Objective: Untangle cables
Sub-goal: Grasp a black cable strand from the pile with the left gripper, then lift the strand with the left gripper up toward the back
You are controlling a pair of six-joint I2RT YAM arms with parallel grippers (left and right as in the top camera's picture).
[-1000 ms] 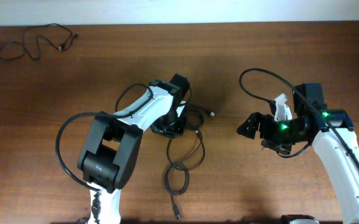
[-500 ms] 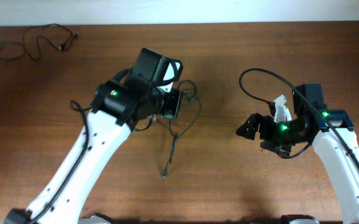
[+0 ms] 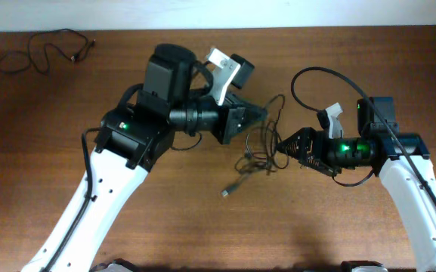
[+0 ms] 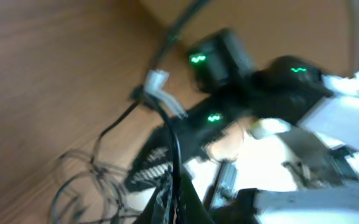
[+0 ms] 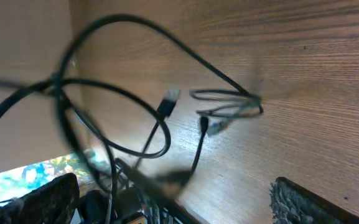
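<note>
The cables (image 3: pixel 260 151) hang as one small tangle near the middle of the table (image 3: pixel 369 60), between your two arms. The left gripper (image 3: pixel 257 117) has its fingers pinched together on a strand of that tangle. From the pinch one thin loop arches up and over towards the right arm, and the rest droops below the fingertips. One free end trails down and to the left, and its plug (image 3: pixel 230 190) sits apart from the knot, low over the wood or on it; you cannot tell which from overhead.

Your right gripper (image 3: pixel 282 145) points at the tangle from the right, just beside it, with its fingers (image 5: pixel 42 202) spread wide and nothing between them. In the right wrist view the thin loops and a metal-tipped plug (image 5: pixel 168 98) lie ahead of those spread fingers, over the wood grain.

The left wrist view is blurred: you can make out a black strand (image 4: pixel 174 143) rising from the bottom of the frame, and loose loops at the lower left.

A lone cord (image 3: pixel 40 51) lies by itself in the far left corner of the table, well apart from both arms.
</note>
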